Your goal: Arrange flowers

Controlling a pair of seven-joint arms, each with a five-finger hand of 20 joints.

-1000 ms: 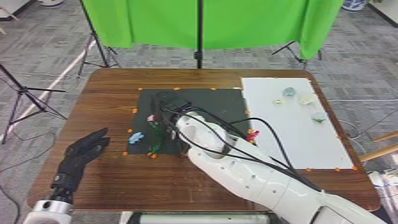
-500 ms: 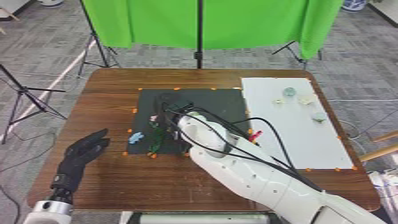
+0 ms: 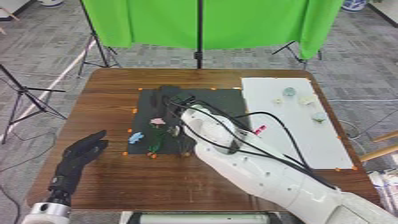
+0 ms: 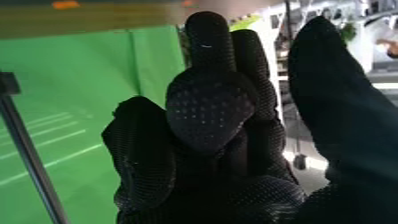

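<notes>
My right hand [image 3: 166, 96], in ribbed blk fabric w/ a dotted grip texture, is over the upper left part of the dark matte mat [image 3: 218, 95]. Its fingers are relaxed, some upright & close together, others a bit bent; one stands well apart from the rest, w/ a gap btwn. I can't see anything clamped in them.

My left hand [image 3: 80, 152], same blk fabric, is at the table's left side, fingers fairly straight & slightly apart.

Flowers: a soft-looking pink flower [image 3: 157, 121] is on the mat just below my right hand; a frilly lt-blue flower [image 3: 135, 136] is near the mat's left edge. Thin dk-green stems [image 3: 156, 141] run lengthwise btwn the blue one & my smooth, glossy white right arm [image 3: 235, 165]. A slim reddish-pink piece [image 3: 259, 130] is just beside the arm's other side.

On the flat white sheet [image 3: 284, 145], right side: four small rounded pale pieces [image 3: 289, 92], near one another, details too small to tell. Table's brown wood [image 3: 204, 192], grained.
</notes>
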